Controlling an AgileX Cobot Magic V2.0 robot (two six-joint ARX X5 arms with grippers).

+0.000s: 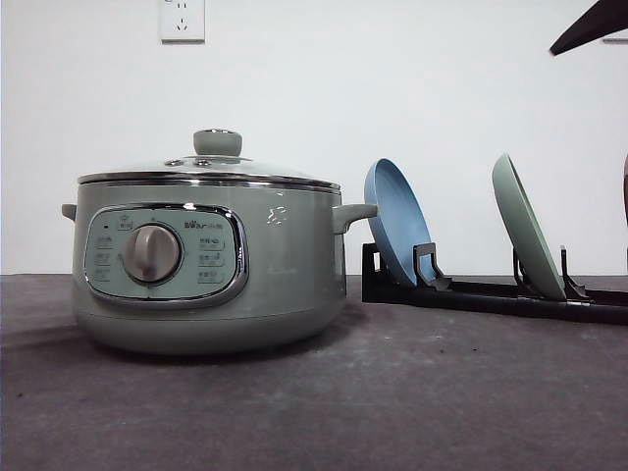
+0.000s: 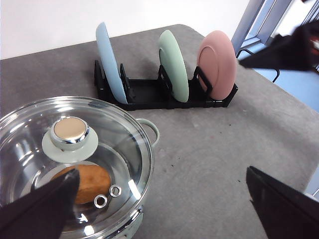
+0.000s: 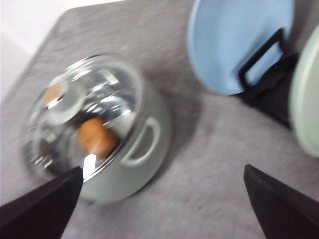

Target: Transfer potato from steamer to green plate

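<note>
Inside, the potato [image 2: 88, 180] lies in the steamer [image 1: 211, 265] under its shut glass lid [image 2: 70, 154]; the green plate [image 2: 174, 65] stands on edge in the black rack [image 2: 164, 94] on the desk [image 1: 392, 392]; both hands hang spread wide, empty.

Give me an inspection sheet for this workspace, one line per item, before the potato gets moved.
Surface: grey table, a few dark specks near the steamer.
Job's things: steamer with glass lid on; potato inside under it; green plate on edge in the black rack.
Clutter: blue plate and pink plate in the same rack.
Grippers: left tool and right tool both open, above the table, holding nothing.
Cables: nothing seen.
Surroundings: white wall, wall socket.
</note>
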